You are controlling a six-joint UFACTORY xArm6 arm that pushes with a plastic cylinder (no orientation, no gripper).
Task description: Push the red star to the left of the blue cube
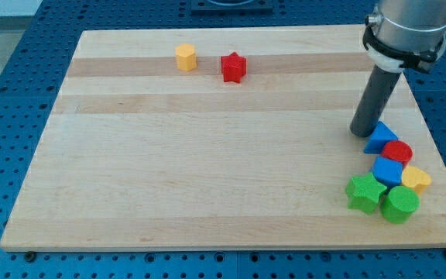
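Red star (233,67) sits far on the bench (169,178), well apart from blue cube (388,171) near right. My tip (361,132) carries no pincer. Star seems light, rigid; push its left face.

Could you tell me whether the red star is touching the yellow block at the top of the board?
No, the red star sits apart from the yellow block, with a strip of bare board between them.
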